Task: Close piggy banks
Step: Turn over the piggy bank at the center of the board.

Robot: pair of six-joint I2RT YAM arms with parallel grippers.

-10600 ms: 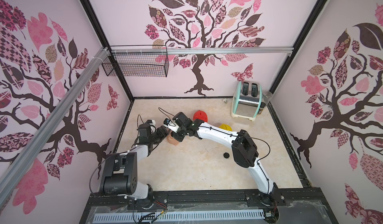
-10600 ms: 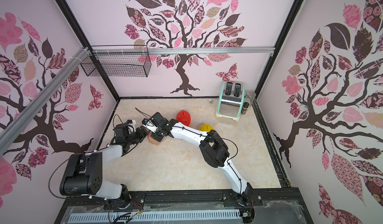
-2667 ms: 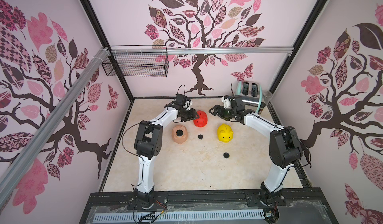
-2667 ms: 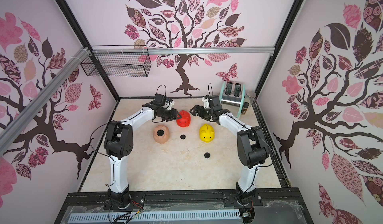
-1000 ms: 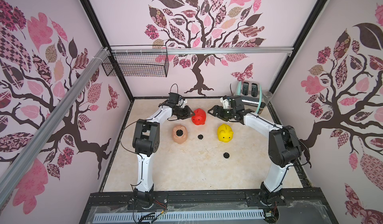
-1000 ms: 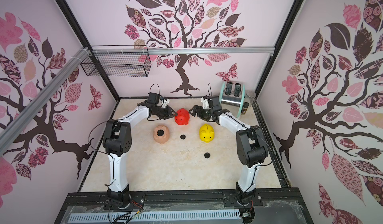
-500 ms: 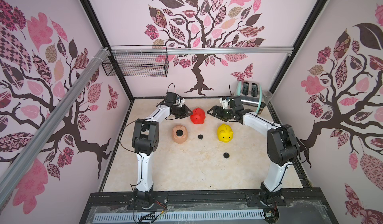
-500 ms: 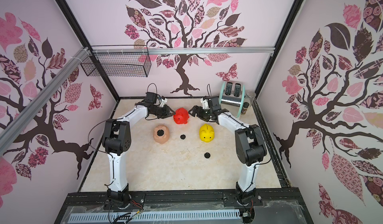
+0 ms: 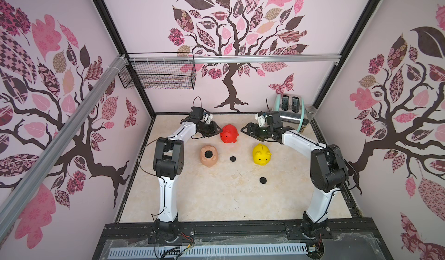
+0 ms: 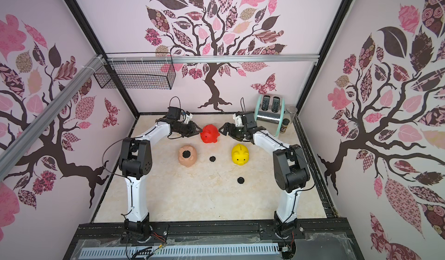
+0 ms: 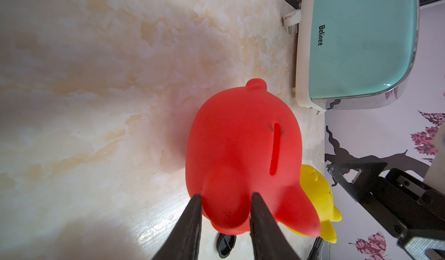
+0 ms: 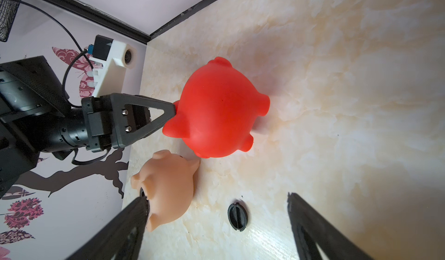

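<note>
Piggy banks, three in all, are carried by the marbled worktop, at whose far right corner a mint-and-chrome toaster is set. The left pincer is seen clamped on an ear of the red piggy bank, which is tilted near the back wall. The right pincer is held wide apart near that bank's other side, with nothing gripped. The yellow piggy bank is stood upright further forward, and the peach-pink piggy bank is laid belly-up. Two black discs are left loose, one between these two, one nearer the front.
</note>
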